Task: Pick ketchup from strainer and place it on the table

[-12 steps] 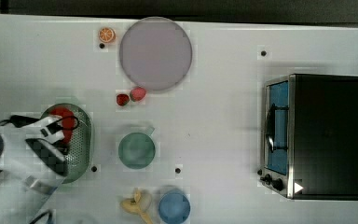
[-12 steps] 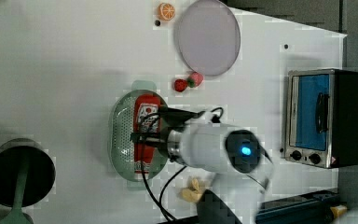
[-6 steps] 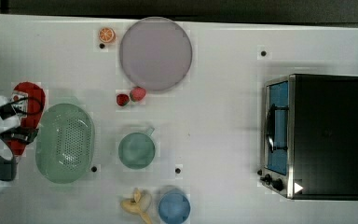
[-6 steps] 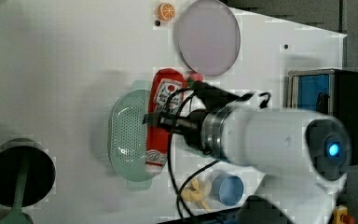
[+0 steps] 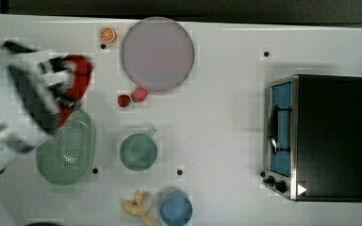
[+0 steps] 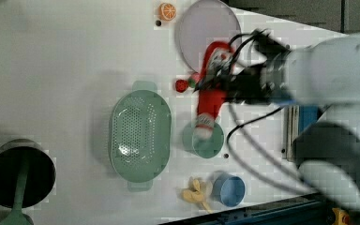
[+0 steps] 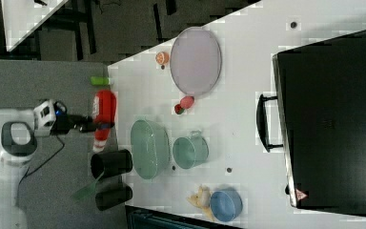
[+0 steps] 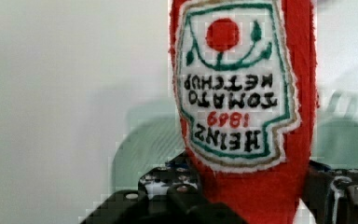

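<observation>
Since a second ago the ketchup (image 6: 212, 89) has left the strainer (image 6: 140, 136): back then the arm was down in the basin on it, now the bottle hangs clear of it in the air and the basin is bare. You can see the gripper (image 8: 242, 196) clamped on the bottle's lower body in the wrist view, fingers (image 8: 177, 189) set at a middling width on either side of the red plush. In the right view the bottle (image 7: 103, 117) sits level with the arm, held out past the table (image 7: 248, 157) edge as the right view frames it; in the top view it shows red beside the strainer's upper end (image 5: 78, 77).

Progress, my read: pick is done, lift is done. Left for you: carry over open tabletop, lower, release. Nothing placed yet.

Count on the table:
- strainer: one
- ketchup: one, in the grip
- green cup (image 5: 138, 151): one
- blue bowl (image 5: 176, 208): one
- grey plate (image 5: 157, 53): one
- strawberries (image 5: 133, 97): two
- orange slice (image 5: 107, 35): one
- banana (image 5: 139, 207): one
- toaster oven (image 5: 318, 136): one
</observation>
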{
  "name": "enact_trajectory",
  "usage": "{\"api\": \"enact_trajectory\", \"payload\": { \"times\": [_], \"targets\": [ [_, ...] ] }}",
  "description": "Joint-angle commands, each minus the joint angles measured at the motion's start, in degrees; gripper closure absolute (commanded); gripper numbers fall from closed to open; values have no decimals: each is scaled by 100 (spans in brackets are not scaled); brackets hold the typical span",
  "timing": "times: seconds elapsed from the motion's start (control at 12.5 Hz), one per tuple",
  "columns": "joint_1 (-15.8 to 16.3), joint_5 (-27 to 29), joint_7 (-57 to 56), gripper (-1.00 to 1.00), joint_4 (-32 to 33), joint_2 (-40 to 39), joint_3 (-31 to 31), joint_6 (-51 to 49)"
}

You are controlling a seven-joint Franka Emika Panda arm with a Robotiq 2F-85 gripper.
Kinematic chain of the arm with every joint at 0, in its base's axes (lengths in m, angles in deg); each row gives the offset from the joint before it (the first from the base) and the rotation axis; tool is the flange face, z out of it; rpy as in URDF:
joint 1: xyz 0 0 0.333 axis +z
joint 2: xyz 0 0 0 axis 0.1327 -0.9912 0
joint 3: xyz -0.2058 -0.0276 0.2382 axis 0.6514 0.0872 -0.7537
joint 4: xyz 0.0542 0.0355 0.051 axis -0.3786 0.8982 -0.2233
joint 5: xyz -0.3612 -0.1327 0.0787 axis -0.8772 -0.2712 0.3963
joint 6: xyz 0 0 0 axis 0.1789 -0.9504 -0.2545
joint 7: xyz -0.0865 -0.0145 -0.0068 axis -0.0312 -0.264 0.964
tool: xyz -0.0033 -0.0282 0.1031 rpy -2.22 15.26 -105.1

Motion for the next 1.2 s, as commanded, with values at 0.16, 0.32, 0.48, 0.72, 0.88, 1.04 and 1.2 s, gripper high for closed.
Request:
{"api": "enact_trajectory", "payload": {
  "times": [0.16, 0.32, 0.48, 0.72, 0.88, 1.04, 1.2],
  "targets": [
    [-533, -172, -1008, -21, -84, -48, 971, 9],
    [-580, -237, -1642, -21, -75, -45, 1390, 12],
    [-651, -236, -2137, -21, -52, -35, 1665, 10],
    [-807, -231, -2452, -21, 184, -12, 1838, 59],
    [-919, -230, -2477, -21, 573, 60, 1866, 404],
    [-1021, -227, -2477, -21, 1084, 145, 1868, 1012],
    [-1134, -197, -2477, -21, 1650, 186, 1875, 1565]
  ]
}}
